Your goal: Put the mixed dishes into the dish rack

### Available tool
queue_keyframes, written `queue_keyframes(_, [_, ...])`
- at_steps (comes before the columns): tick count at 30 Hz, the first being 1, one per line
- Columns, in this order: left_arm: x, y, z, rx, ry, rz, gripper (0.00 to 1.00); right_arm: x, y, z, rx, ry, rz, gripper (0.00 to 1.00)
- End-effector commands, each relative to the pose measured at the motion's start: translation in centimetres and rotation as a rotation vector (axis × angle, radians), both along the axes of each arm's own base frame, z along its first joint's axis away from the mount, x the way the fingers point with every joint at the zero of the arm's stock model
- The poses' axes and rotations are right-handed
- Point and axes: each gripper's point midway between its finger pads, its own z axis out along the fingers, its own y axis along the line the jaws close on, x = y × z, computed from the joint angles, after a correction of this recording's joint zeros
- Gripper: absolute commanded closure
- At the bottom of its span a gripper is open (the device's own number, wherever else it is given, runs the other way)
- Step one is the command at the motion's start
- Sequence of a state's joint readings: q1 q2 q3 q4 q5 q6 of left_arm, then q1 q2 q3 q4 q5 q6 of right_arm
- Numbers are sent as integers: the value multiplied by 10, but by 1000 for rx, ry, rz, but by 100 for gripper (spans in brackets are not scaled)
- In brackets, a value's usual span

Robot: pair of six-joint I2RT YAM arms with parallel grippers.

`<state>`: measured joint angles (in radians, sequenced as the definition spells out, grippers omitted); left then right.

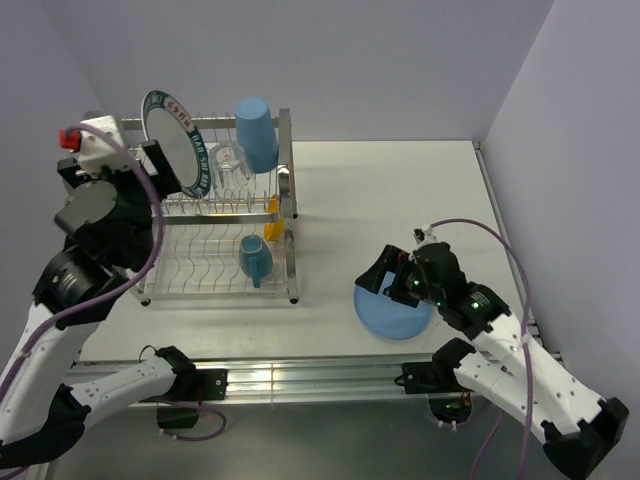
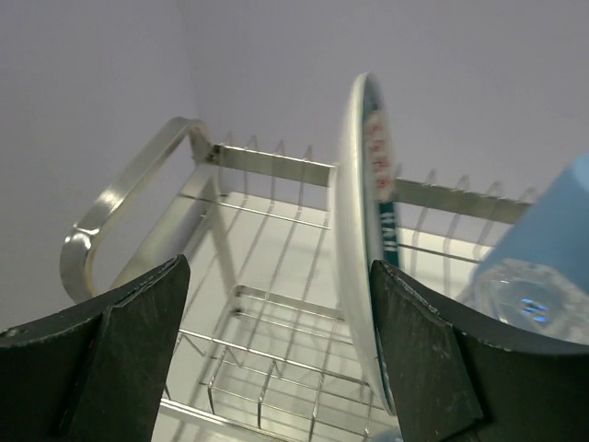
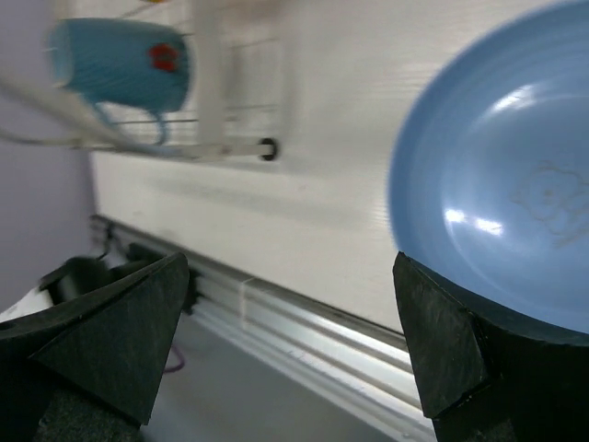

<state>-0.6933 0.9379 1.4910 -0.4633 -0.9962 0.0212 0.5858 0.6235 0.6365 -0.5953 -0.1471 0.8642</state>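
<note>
Down at the near edge, the right fingers (image 1: pixel 380 272) stand wide apart with nothing between them, poised over the far-left rim of the blue plate (image 1: pixel 392 312), which lies flat on the desk (image 1: pixel 400 200) near its front edge, the one dish not racked; from the right wrist the plate (image 3: pixel 497 193) sits off to the right-hand side, its rim passing behind the right-hand finger, while the gap between the fingers looks down on bare desk and the front rail; so, as I read it, the pickup hinges on sliding that gap over toward the plate until the thin rim runs between the fingers, and this arm is plainly the nearer one; further back and left, the rack (image 1: pixel 215 290) holds the mug (image 1: pixel 254 260) in its lower tier, the yellow bowl (image 1: pixel 272 218) at its right end; beyond, on the upper tier, the white plate (image 1: pixel 175 140) stands on edge beside the glass (image 1: pixel 228 165) and the upturned tumbler (image 1: pixel 256 132); the left fingers (image 1: pixel 160 160) are spread there too, the plate close by the right-hand one, contact unclear.
</note>
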Motion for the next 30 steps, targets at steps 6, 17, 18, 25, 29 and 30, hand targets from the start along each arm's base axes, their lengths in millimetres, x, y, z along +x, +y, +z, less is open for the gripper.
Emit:
queue_keyframes(6, [-44, -45, 29, -313, -77, -441, 19, 42, -5, -84, -299, 116, -63, 0])
queue_keyframes(17, [-39, -74, -6, -278, 56, -537, 19, 48, 17, -107, -446, 126, -31, 1])
queue_keyframes(18, [-39, -74, -6, -282, 50, -541, 19, 49, 16, -105, -462, 129, -31, 1])
queue_keyframes(25, [-44, -48, 5, -297, -19, -445, 17, 46, 10, -117, -502, 143, -24, 1])
queue_keyframes(29, [-37, -35, 7, -242, -10, -363, 16, 45, 5, -120, -516, 143, -30, 0])
queue_keyframes(30, [-34, -29, 6, -230, -10, -320, 15, 44, 6, -121, -511, 144, -30, 0])
